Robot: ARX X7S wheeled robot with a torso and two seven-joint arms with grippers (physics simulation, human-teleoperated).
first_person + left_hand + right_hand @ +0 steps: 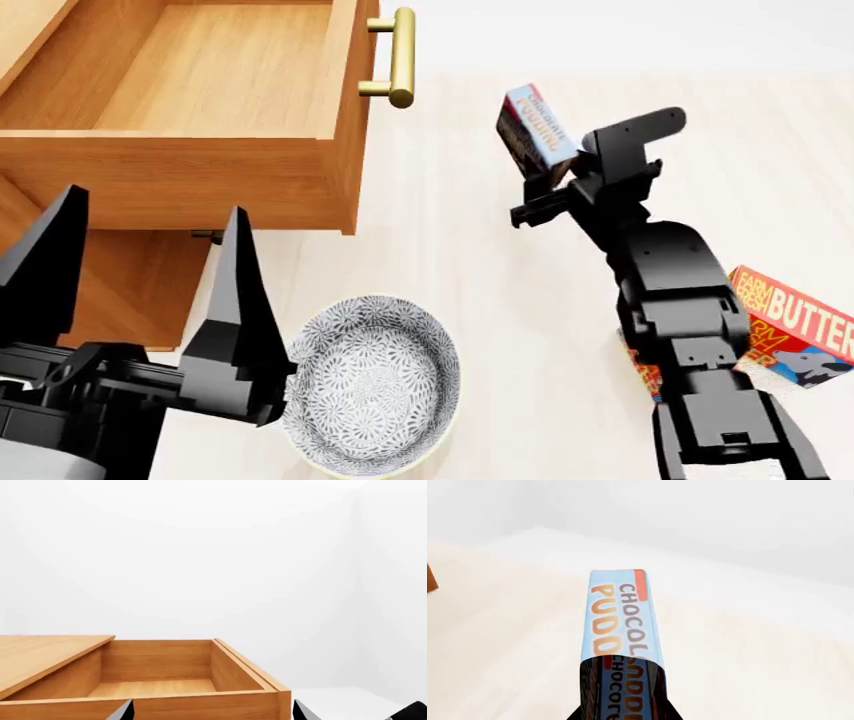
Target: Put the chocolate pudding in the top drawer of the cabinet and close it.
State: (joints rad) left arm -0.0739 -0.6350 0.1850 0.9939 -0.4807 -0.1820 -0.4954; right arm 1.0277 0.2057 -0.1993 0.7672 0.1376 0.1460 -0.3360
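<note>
A: Dark brown and light blue, the chocolate pudding sits clamped in the right gripper jaws, lifted over the table, right of the brass handle.

B: And the top drawer?

A: Pulled out of the cabinet, bare inside. The left gripper jaws stand wide beside a patterned bowl; a butter box lies far right.

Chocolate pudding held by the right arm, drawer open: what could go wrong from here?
The chocolate pudding sits tilted in the right gripper, clear of the top drawer; it may slip in transfer. Its path crosses the brass handle and drawer front, risking a knock. The open left gripper hangs near the bowl and could bump it.
</note>
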